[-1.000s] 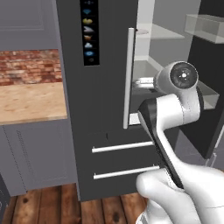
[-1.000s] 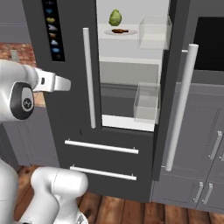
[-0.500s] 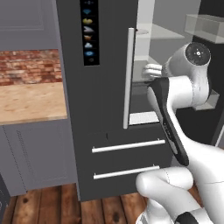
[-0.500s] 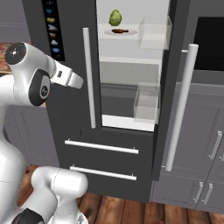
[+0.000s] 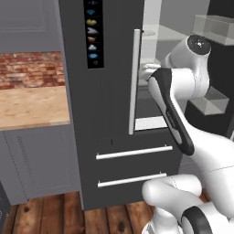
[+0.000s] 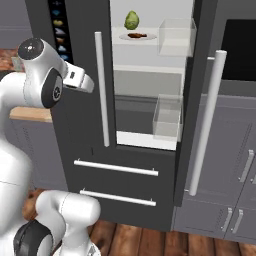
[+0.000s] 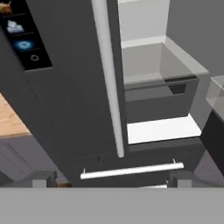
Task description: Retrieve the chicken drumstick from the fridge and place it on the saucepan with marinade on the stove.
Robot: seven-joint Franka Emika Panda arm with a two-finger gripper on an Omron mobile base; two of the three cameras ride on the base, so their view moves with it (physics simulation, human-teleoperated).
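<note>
Hand view: fridge [image 7: 78, 109] icon panel [image 7: 24, 35], no readable writing.

I count one tall dark grey fridge [image 6: 80, 125] with its right door swung open, and on it two long vertical silver bar handles [image 6: 102, 90] — one on each door — plus two horizontal silver drawer pulls [image 6: 116, 167] on the two lower drawers. One black icon panel [image 5: 93, 34] sits on the left door. Inside, one round white plate [image 6: 138, 36] carries one small dark reddish-brown chicken drumstick [image 6: 135, 35], with one round green leafy vegetable [image 6: 131, 20] behind it. Two clear plastic door bins [image 6: 167, 116] hang on the open door. One pale wooden surface [image 5: 32, 106] — backed by one red brick wall [image 5: 29, 69] — lies left of the fridge.
</note>
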